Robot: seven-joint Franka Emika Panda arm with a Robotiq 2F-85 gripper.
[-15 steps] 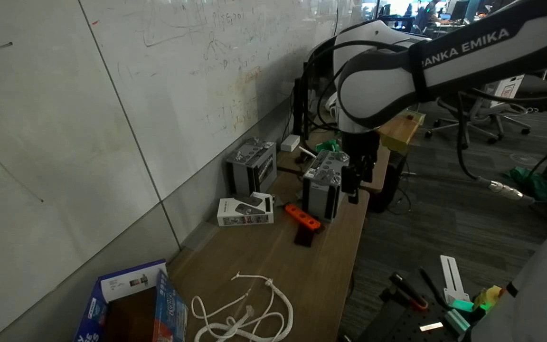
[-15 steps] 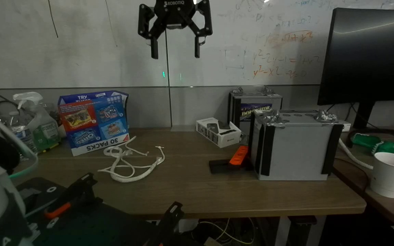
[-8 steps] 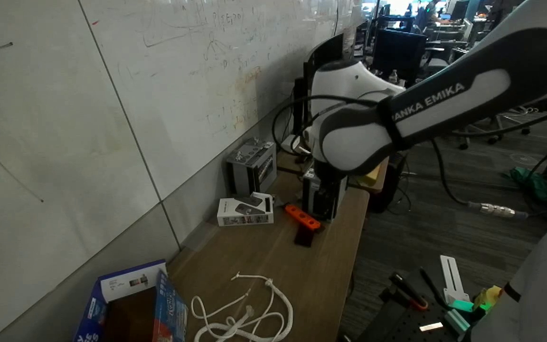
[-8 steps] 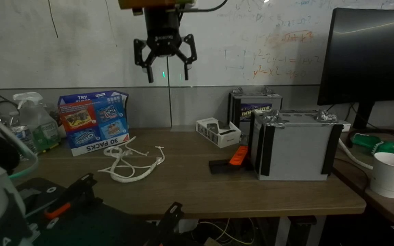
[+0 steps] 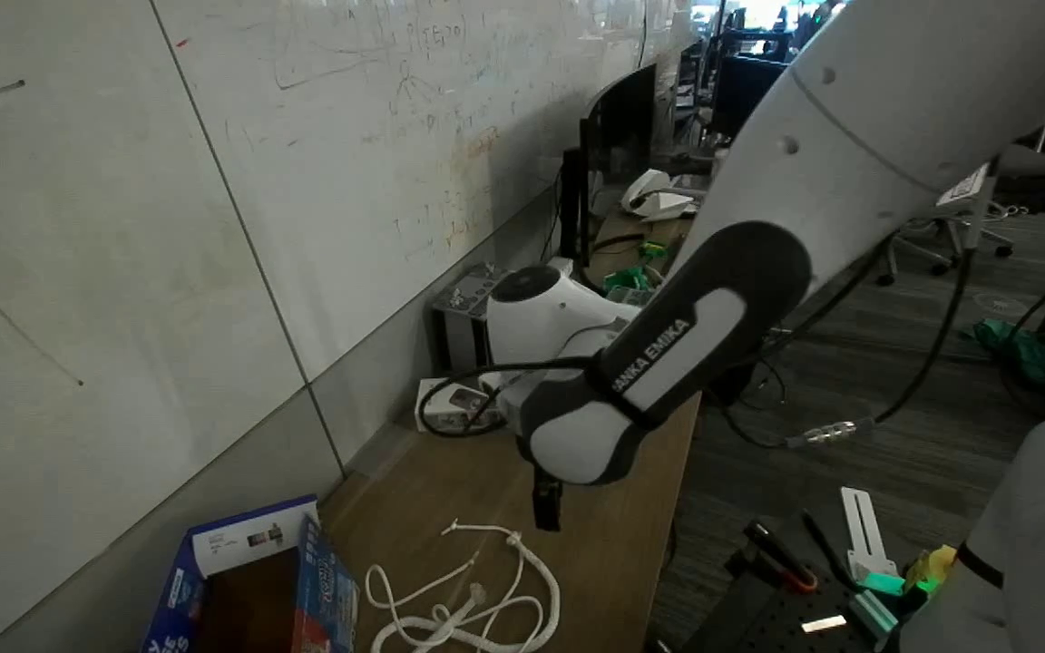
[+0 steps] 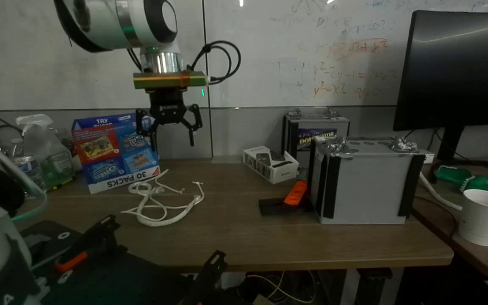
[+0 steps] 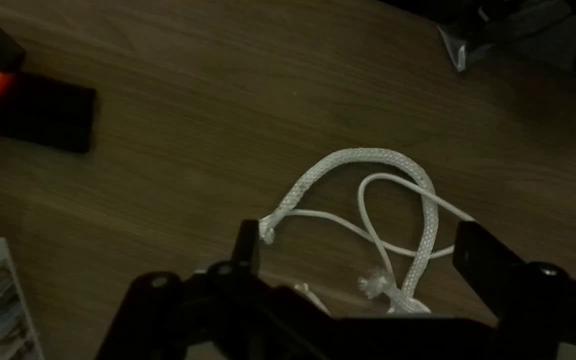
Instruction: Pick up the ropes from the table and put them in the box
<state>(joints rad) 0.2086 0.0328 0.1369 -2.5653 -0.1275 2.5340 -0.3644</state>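
Observation:
The ropes, white cord of thick and thin strands (image 6: 159,223), lie in loose loops on the wood-grain table (image 6: 269,245). They also show in an exterior view (image 5: 551,589) and the wrist view (image 7: 430,225). The blue box (image 6: 117,148) stands beside them near the wall; its open top and dark inside show in an exterior view (image 5: 327,580). My gripper (image 6: 173,143) is open and empty, pointing down, well above the table. In the wrist view the ropes appear between the spread fingers of the gripper (image 7: 358,232); the gripper body hides part of them.
A white carton (image 6: 271,165), an orange tool (image 6: 296,192) and a large grey boxy device (image 6: 367,186) stand further along the table. A spray bottle (image 6: 53,156) is beside the blue box. A paper cup (image 6: 483,216) and monitor (image 6: 460,67) are at the far end.
The arm has come down and moved along the table, away from the grey device and toward the ropes and blue box. The gripper stays open. The ropes and box have not moved.

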